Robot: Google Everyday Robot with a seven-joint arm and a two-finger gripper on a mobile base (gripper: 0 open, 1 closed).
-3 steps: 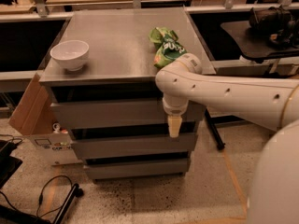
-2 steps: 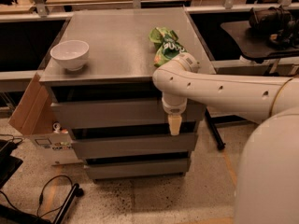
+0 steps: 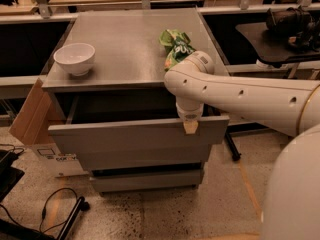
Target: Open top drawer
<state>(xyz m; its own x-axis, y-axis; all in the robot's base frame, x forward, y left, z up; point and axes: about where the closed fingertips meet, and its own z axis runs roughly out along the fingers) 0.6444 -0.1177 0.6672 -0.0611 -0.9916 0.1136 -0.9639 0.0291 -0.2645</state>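
Note:
The top drawer (image 3: 135, 136) of the grey cabinet stands pulled out toward me. Its flat handleless front sits well forward of the cabinet top (image 3: 125, 39), and the dark inside of its box shows behind the front. My gripper (image 3: 190, 126) points down at the end of the white arm. It sits on the top edge of the drawer front, right of the middle. The two lower drawer fronts (image 3: 145, 179) are closed.
A white bowl (image 3: 74, 58) stands on the cabinet top at the left and a green snack bag (image 3: 176, 46) lies at the right. A cardboard box (image 3: 30, 116) leans against the cabinet's left side. Cables (image 3: 55, 209) lie on the floor. A dark table (image 3: 280, 39) stands at the right.
The top drawer was closed and is now pulled out toward me. My gripper has barely moved.

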